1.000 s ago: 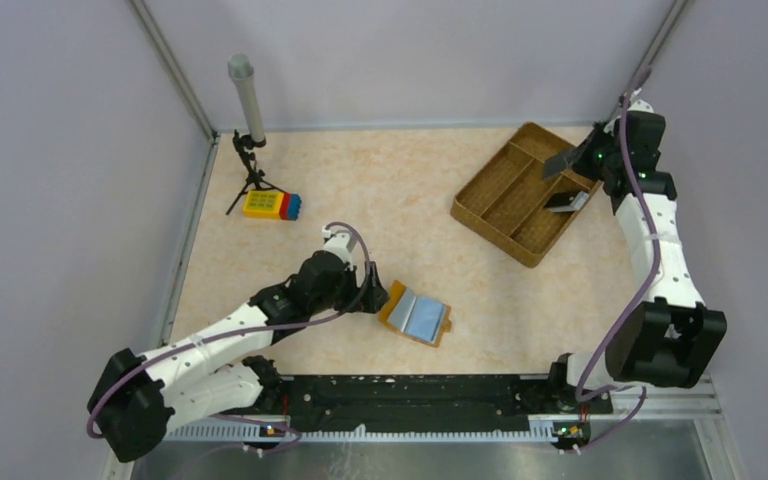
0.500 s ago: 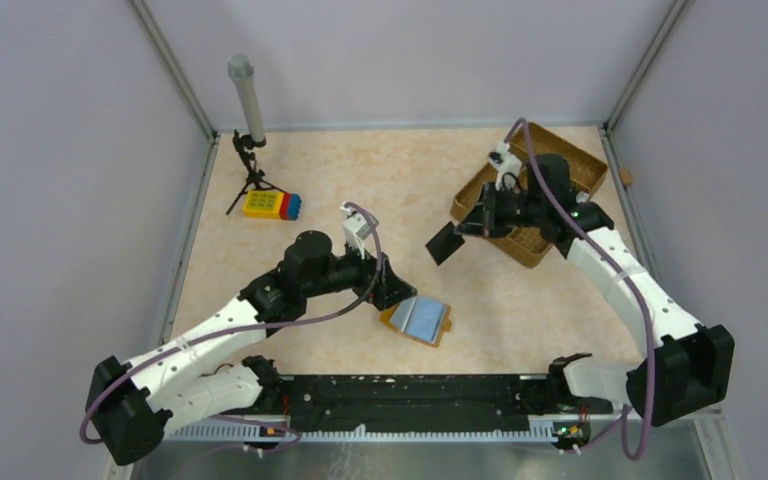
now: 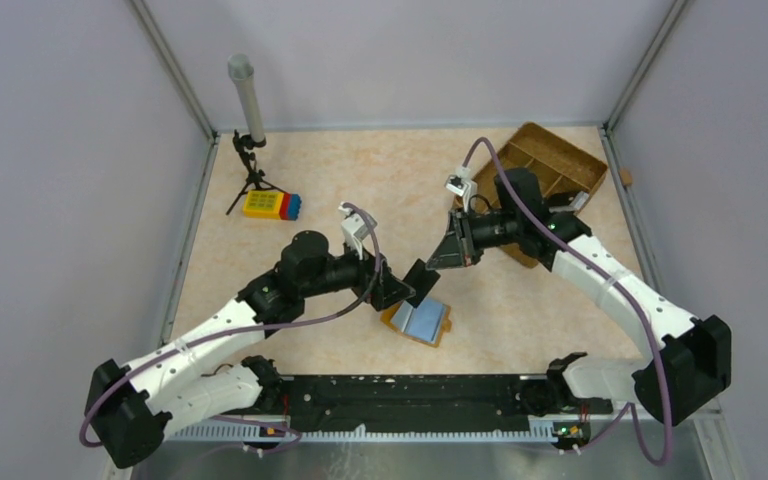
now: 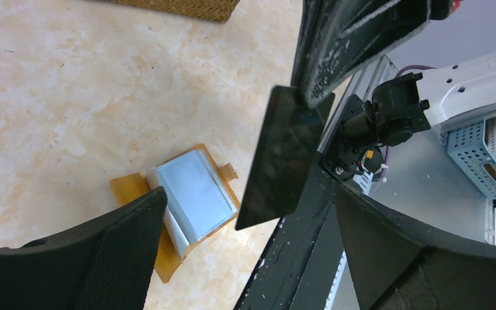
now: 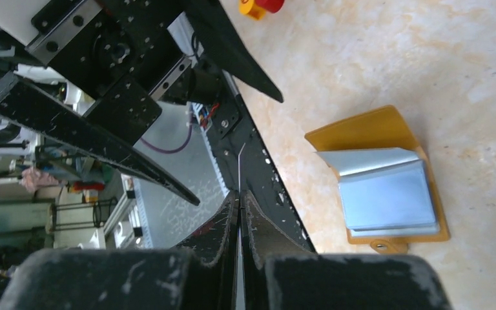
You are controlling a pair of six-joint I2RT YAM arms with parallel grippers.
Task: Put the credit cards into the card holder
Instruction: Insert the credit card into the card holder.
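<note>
The orange-tan card holder (image 3: 400, 318) lies open on the table with its light blue plastic sleeves showing; both also show in the left wrist view (image 4: 126, 190) (image 4: 197, 194) and the right wrist view (image 5: 361, 129) (image 5: 387, 194). My right gripper (image 3: 438, 260) is shut on a black credit card (image 3: 421, 283), held tilted high above the table. The card shows flat in the left wrist view (image 4: 283, 158) and edge-on in the right wrist view (image 5: 239, 165). My left gripper (image 3: 393, 290) is open and empty, just left of the holder and the black card.
The brown woven tray (image 3: 520, 158) stands at the back right behind my right arm, with a small card-like piece (image 3: 576, 201) in it. A yellow-red-blue toy block (image 3: 271, 205) and a small tripod with a grey tube (image 3: 249, 120) stand back left. The black base rail (image 3: 410, 390) runs along the near edge.
My right arm has swung from the tray to the card holder, carrying the black card. My left gripper has shifted right to the holder's left edge.
</note>
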